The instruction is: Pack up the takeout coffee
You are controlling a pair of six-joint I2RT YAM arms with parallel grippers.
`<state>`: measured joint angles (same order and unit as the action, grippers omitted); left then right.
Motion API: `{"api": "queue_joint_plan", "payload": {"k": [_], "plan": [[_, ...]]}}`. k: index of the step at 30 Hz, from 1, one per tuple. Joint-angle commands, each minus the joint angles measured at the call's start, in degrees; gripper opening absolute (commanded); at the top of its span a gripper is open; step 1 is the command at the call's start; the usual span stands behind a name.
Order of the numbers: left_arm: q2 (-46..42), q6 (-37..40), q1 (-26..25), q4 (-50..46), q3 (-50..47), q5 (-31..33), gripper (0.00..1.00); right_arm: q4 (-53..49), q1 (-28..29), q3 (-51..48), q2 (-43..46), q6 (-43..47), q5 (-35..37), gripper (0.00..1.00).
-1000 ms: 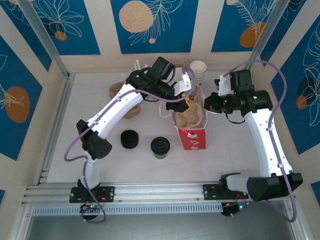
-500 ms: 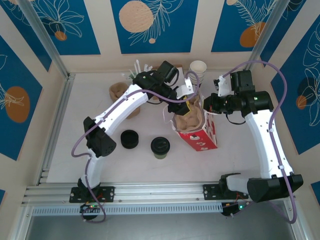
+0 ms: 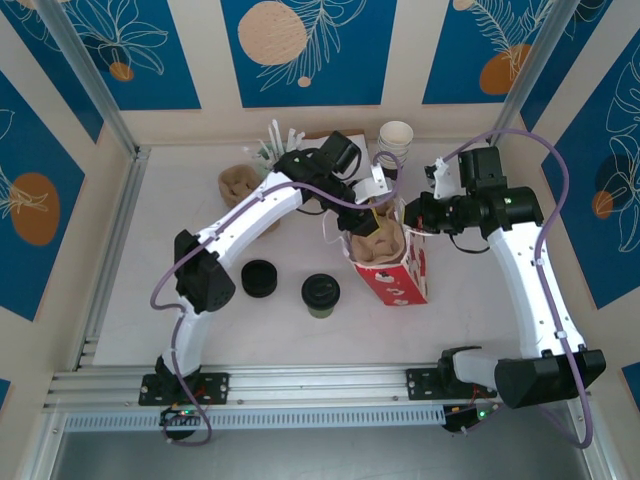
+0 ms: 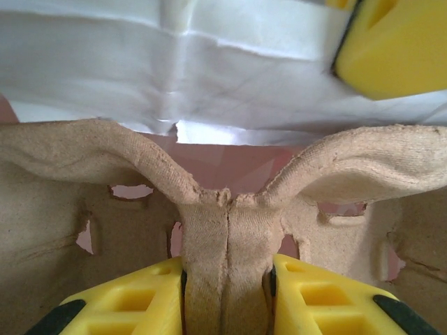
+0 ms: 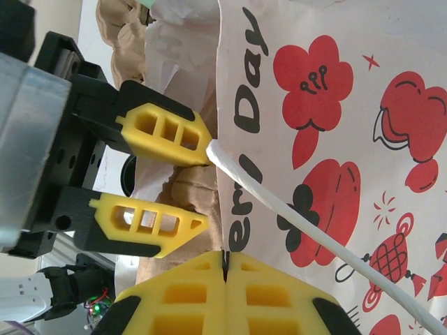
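Since a second ago the red bag [image 3: 398, 282] has tipped off upright and now leans, with more printed face turned to the top camera. The left arm [image 3: 250, 215] has moved lower.

From the top we can't read either grip; the wrist views settle it. The left wrist view has the left pincer [image 4: 227, 283] at the bag mouth, both yellow fingers tight on the centre ridge of the pulp carrier [image 4: 230, 230] inside the bag. The right wrist view has the right pincer [image 5: 225, 269] just beside the left one, fingers pressed together on the bag's rim, with the white handle cord [image 5: 293, 209] crossing the printed side.

The top view adds the takeout coffee [image 3: 321, 294]: upright on the surface [image 3: 280, 335], outside the bag, left of the left pincer and nearer the bases, well apart from it. The stack of black lids [image 3: 260, 278] sits just left of it.
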<state>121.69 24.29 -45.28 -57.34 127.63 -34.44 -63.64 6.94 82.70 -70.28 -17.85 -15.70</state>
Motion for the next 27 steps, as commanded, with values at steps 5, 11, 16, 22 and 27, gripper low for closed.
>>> {"api": "queue_joint_plan", "payload": {"k": [5,11,16,22,27], "plan": [[0.2,-0.5,-0.6,3.3,-1.6,1.5,0.3,0.2,-1.7,-1.4,0.4,-1.7,-4.7,0.0],[0.0,-2.3,-0.6,4.8,-1.4,-0.3,0.3,-2.2,-3.4,2.0,0.0,-3.4,-3.8,0.3],[0.1,-4.0,-0.6,6.1,-1.3,-0.2,0.3,-6.2,-4.9,6.8,1.9,-4.6,-0.9,0.42],[1.4,-6.0,-0.6,6.3,0.4,1.9,0.3,-13.3,-5.7,10.9,4.9,-6.1,1.1,0.43],[1.8,-7.3,-0.6,6.6,1.2,2.9,0.3,-17.3,-5.8,10.0,7.8,-7.1,0.0,0.39]]}}
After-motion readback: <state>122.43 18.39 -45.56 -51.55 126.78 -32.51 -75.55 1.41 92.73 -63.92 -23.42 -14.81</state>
